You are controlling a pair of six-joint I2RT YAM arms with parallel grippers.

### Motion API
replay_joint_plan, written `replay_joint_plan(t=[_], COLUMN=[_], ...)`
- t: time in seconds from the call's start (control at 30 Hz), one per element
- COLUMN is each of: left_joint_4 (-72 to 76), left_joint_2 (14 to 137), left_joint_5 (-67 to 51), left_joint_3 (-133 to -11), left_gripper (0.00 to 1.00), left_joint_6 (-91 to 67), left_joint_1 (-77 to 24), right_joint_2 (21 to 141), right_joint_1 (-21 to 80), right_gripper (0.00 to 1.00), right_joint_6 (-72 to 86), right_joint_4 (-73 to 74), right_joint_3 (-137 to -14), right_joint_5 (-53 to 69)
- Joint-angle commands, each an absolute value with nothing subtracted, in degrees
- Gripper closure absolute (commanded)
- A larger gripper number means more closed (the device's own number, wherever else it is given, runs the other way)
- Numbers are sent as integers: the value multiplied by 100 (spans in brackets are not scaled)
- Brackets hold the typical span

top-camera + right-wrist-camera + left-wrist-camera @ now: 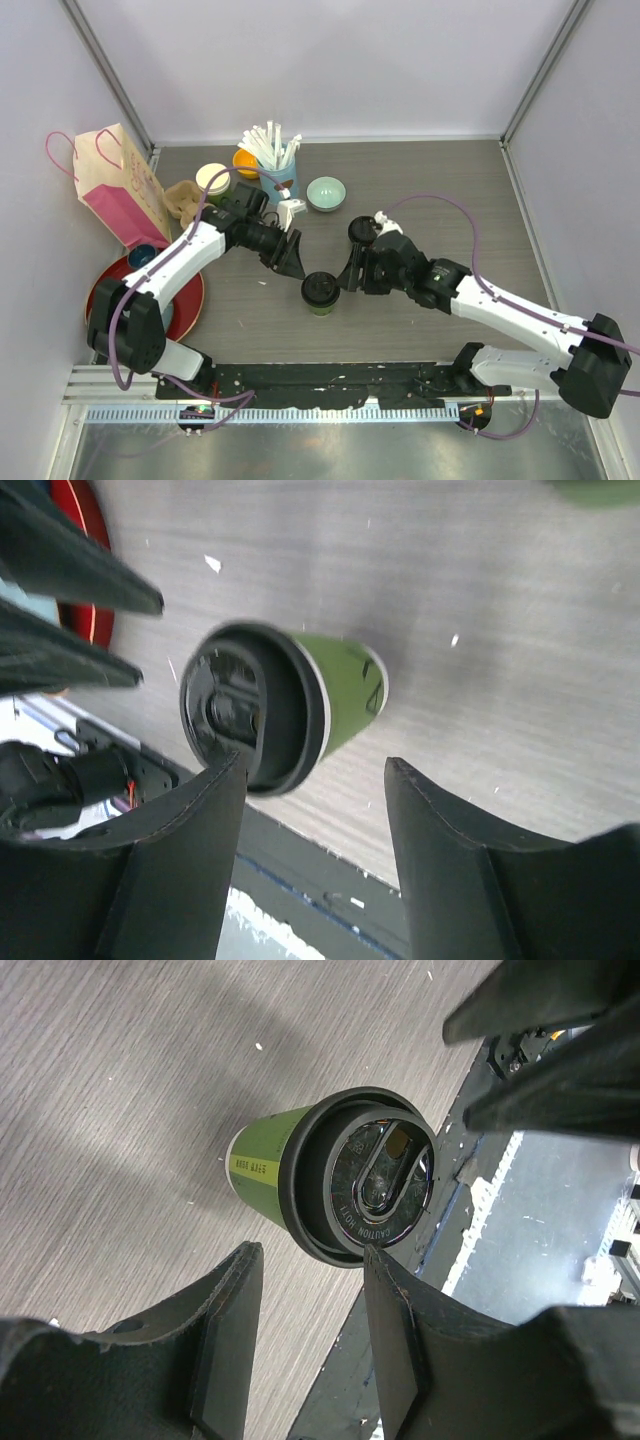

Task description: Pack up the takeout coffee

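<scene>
Your cup (pixel 321 292) stands upright on the table (pixel 440 180), near the front edge and between your two grippers. Its black lid (pixel 375 1175) is seated on the rim. Your left gripper (pixel 293 262) sits just beside the cup on its left. Its pincer is parted about halfway with nothing in it, and bare table shows through the gap while the cup stands just past the fingertips. Your right gripper (pixel 350 272) is just beside the cup on the other side. Its pincer is wide and not clamped, and in the right wrist view one finger (pixel 190 850) overlaps the lid's edge, though you cannot tell whether it touches. A second lid (pixel 361 230), round and black, shows just behind your right wrist, but you cannot see what is under it. The paper bag (pixel 115 185) stands at the far left, well apart from the cup.
</scene>
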State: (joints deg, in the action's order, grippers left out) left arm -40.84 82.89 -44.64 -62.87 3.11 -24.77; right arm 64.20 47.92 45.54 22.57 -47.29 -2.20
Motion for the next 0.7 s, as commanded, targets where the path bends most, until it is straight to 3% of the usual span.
replay_joint_plan(t=[0.0, 0.13, 0.43, 0.67], left_joint_4=[-3876, -3876, -3876, -3893], left_joint_2=[8297, 8288, 8341, 8367], left_joint_5=[-4597, -4614, -4623, -4667], left_joint_3=[-6267, -6258, -6223, -6214], left_gripper=[52, 52, 52, 52], left_joint_6=[229, 229, 255, 255], left_joint_1=[-2514, -2514, -2558, -2558], right_joint_2=[6162, 6117, 6398, 6627], right_joint_1=[5097, 5168, 5195, 5098], right_gripper=[37, 50, 50, 61], right_joint_6=[5123, 5282, 5458, 5195], right_joint_4=[2224, 2215, 1301, 1248], right_joint_3=[-4421, -4272, -3973, -4060], right_joint_5=[-105, -97, 290, 53])
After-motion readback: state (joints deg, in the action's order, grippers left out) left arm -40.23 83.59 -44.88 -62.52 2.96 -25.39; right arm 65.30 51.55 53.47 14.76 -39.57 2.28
